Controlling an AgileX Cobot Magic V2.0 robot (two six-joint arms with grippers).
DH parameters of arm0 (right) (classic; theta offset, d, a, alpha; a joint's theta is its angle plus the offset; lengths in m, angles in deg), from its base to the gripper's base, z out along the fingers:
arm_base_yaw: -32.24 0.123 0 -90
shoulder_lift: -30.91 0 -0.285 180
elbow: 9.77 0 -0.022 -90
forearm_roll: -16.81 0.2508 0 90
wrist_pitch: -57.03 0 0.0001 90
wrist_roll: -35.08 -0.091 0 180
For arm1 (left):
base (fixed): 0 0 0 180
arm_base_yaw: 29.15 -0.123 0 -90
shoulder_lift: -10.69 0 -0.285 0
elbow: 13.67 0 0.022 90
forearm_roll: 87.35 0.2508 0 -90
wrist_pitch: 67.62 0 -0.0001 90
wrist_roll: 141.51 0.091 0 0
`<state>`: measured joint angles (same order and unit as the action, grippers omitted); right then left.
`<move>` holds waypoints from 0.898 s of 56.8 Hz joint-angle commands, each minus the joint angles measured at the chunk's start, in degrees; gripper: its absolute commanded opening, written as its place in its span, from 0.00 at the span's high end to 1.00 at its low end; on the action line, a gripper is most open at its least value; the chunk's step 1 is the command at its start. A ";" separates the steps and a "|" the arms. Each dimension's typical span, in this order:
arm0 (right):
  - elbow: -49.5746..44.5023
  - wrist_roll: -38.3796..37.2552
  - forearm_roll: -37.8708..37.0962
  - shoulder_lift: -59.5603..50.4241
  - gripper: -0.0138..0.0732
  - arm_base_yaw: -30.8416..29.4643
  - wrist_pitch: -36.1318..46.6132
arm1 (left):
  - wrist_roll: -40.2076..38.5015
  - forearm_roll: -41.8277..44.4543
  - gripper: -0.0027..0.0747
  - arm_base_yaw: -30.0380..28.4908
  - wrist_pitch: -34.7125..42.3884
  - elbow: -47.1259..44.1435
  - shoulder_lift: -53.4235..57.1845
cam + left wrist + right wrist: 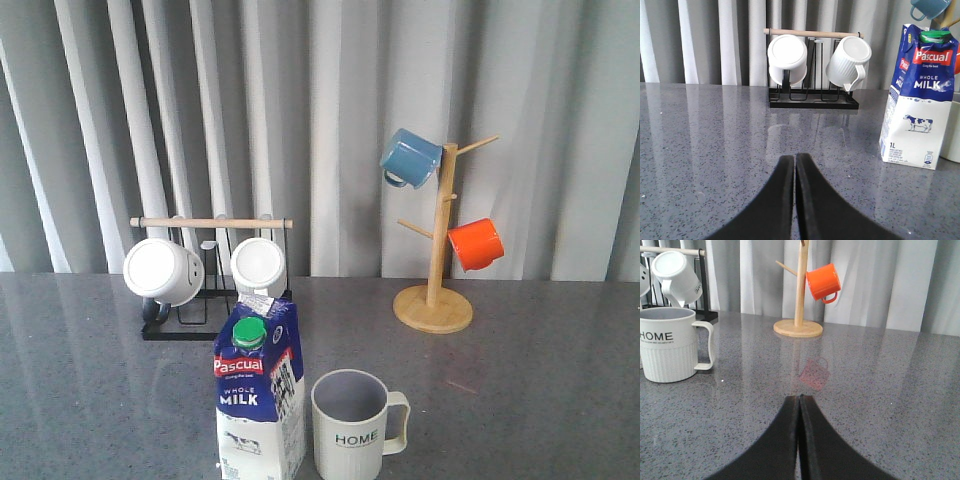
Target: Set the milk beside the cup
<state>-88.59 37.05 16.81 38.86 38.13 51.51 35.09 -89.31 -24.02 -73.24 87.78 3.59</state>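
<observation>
The milk carton [259, 400], blue and white with a green cap, stands upright at the front of the grey table, just left of the cream "HOME" cup [353, 426]; a narrow gap shows between them. The carton also shows in the left wrist view [918, 100], and the cup in the right wrist view [669, 345]. My left gripper [794, 158] is shut and empty, low over the table, well short of the carton. My right gripper [800, 399] is shut and empty, apart from the cup. Neither gripper shows in the front view.
A black rack with a wooden bar [212, 223] holds two white mugs [162, 271] behind the carton. A wooden mug tree [437, 250] at the back right carries a blue mug [410, 158] and an orange mug [475, 245].
</observation>
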 commanded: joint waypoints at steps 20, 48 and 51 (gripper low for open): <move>-0.52 -0.77 0.00 0.50 0.85 -6.19 4.55 | -0.25 0.03 0.97 0.13 4.38 1.20 0.71; -0.52 -0.83 0.00 0.50 0.85 -6.19 4.59 | -0.25 0.03 0.97 0.13 4.38 1.20 0.71; -0.52 -0.83 0.00 0.50 0.85 -6.19 4.59 | -0.25 0.03 0.97 0.13 4.38 1.20 0.71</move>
<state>-88.59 36.18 16.81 38.86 32.43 51.86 35.09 -89.31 -24.02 -73.24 87.78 3.59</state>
